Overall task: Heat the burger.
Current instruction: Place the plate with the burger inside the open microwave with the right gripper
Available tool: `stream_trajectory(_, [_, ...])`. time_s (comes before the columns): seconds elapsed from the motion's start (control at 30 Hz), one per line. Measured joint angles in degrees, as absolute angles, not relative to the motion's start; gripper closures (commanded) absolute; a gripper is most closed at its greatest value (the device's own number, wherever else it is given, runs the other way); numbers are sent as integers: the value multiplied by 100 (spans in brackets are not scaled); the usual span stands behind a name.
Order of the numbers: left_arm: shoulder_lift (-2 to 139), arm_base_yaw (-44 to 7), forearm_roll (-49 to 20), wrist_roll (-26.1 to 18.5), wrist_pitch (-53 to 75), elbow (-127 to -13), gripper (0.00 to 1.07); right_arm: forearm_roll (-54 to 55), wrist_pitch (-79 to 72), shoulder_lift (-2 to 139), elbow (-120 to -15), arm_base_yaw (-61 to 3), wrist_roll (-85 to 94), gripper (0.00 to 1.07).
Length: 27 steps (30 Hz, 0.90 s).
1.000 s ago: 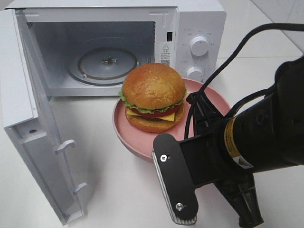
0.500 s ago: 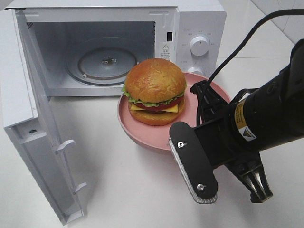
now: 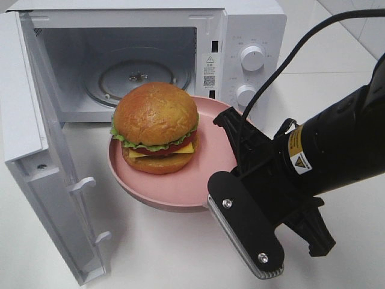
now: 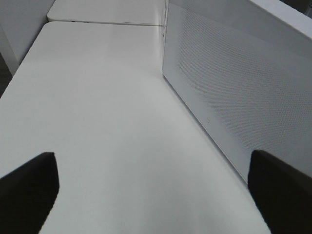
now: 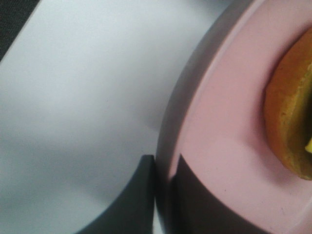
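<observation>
The burger (image 3: 156,126) has a glossy golden-brown bun, lettuce, tomato and cheese, and sits on a pink plate (image 3: 180,188). The plate is held off the table, in front of the open microwave (image 3: 240,36). My right gripper (image 3: 231,129) is shut on the plate's right rim. In the right wrist view its fingers (image 5: 141,195) pinch the pink plate rim (image 5: 219,122), with the burger's edge (image 5: 292,117) just beyond. My left gripper (image 4: 156,190) is open and empty over bare table, beside the microwave door (image 4: 234,87). It does not show in the exterior view.
The microwave door (image 3: 36,138) stands swung open to the left, its handle side toward the front. The glass turntable (image 3: 138,78) lies inside the cavity. Two control knobs (image 3: 252,57) sit on the right panel. A black cable (image 3: 301,48) trails from my right arm.
The plate with the burger has moved left, to in front of the microwave opening, carried by my right gripper. The right arm swung with it. The grip stayed shut.
</observation>
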State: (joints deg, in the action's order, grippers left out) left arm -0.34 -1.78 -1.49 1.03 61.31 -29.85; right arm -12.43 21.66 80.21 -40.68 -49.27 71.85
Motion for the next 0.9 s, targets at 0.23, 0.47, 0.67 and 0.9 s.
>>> stream_trajectory(0.23, [-34,-178,-149,103,6131,-2985,9,-848,2068,8021,-4068,-4526,7620,107])
stream_trajectory(0.47, [-34,-178,-149,103,6131,-2985,9,-143,2068,8021,-4068,-4406,8612,107])
stream_trajectory(0.67, [-34,-178,-149,103,6131,-2985,9,132,2063,8021,-4068,-4377,9162,107])
stream_trajectory(0.9, [-34,-178,-149,103,6131,-2985,9,103,2051,8027,-4068,-4343,9202,107])
